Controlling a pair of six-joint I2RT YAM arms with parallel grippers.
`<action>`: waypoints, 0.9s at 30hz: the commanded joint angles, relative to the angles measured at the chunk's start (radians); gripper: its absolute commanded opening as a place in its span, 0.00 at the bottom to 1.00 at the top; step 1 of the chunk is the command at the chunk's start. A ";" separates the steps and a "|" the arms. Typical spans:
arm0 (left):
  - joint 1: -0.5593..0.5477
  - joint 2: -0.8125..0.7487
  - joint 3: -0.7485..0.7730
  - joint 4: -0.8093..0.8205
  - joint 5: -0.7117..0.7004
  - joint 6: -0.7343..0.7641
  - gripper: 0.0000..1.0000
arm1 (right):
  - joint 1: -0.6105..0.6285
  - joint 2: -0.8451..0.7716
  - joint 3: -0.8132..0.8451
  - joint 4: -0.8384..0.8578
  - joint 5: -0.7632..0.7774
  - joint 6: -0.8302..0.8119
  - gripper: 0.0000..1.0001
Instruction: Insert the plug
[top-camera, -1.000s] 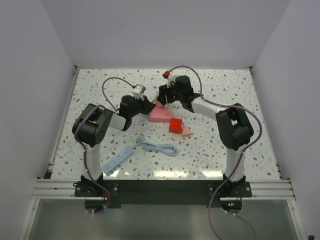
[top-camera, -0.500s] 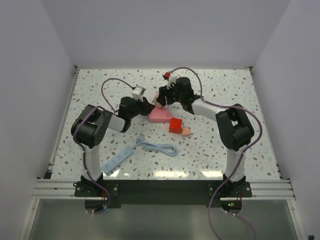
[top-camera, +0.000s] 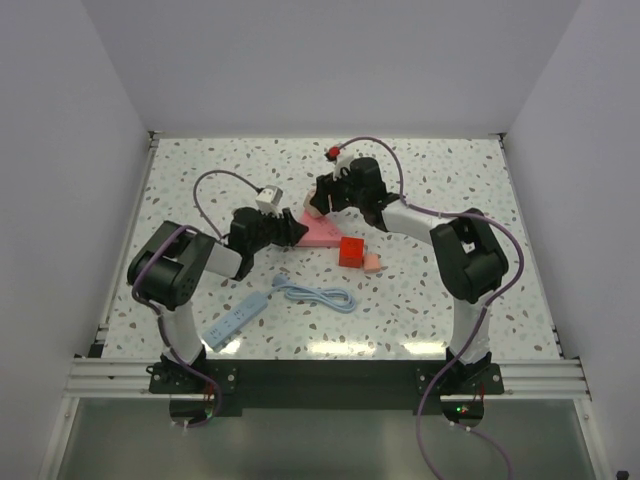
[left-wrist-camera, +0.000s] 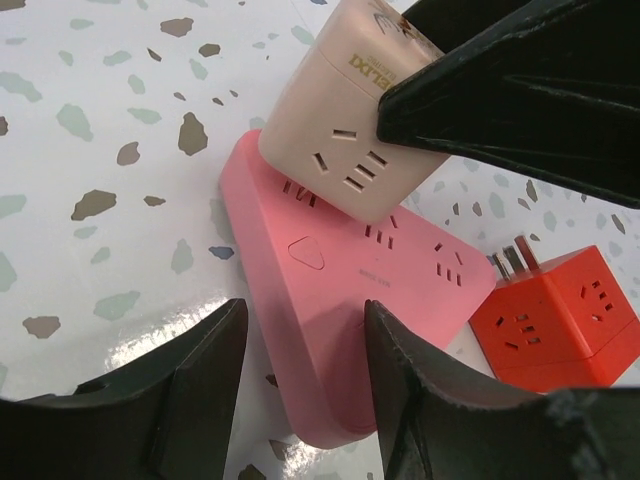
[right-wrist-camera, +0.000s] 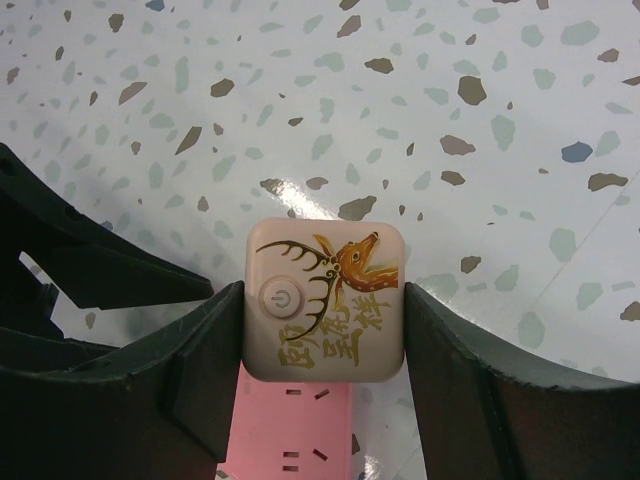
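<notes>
A: Where's the plug (left-wrist-camera: 345, 130)?

B: In your right gripper (right-wrist-camera: 322, 292), pinched on two opposite sides with the button face up. It's tilted at the far edge of the pink strip (left-wrist-camera: 420, 290). The prongs are hidden, so I can't tell if they're seated.

A: And the left gripper (left-wrist-camera: 303, 310)?

B: Jaws apart, empty, straddling the strip's near corner. Your left arm owns this move: close on that corner to steady the strip.

Glossy table (left-wrist-camera: 100, 120), smooth pink plastic strip (left-wrist-camera: 330, 300)
</notes>
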 joint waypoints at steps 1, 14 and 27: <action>-0.005 -0.019 -0.043 -0.014 -0.007 -0.046 0.55 | 0.021 0.031 -0.072 -0.184 0.013 0.021 0.08; -0.005 -0.046 -0.147 0.003 -0.035 -0.269 0.68 | 0.021 -0.005 -0.103 -0.163 0.045 0.044 0.07; -0.008 -0.049 -0.222 0.082 0.083 -0.339 0.53 | 0.027 -0.009 -0.103 -0.158 0.091 0.055 0.07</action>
